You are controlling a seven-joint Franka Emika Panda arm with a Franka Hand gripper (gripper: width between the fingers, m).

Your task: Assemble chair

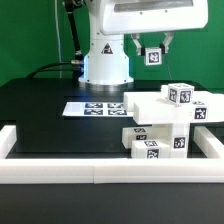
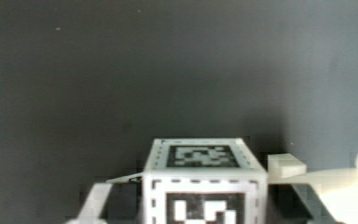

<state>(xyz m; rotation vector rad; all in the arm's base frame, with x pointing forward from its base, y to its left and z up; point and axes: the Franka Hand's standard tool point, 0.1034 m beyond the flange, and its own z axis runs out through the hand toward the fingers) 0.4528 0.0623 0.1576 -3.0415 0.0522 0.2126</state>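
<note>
My gripper hangs high above the table at the back right of the exterior view. It is shut on a small white chair part with a square black-and-white tag. In the wrist view the same part fills the space between my gripper's two fingers, with tags on two of its faces. The other chair parts lie stacked on the black table at the exterior view's right: chunky white blocks with tags. They sit below and in front of the gripper. A bit of white shows beside the held part.
The marker board lies flat in front of the robot base. A long low white border rail runs along the front, with short arms at both sides. The black table lies inside it.
</note>
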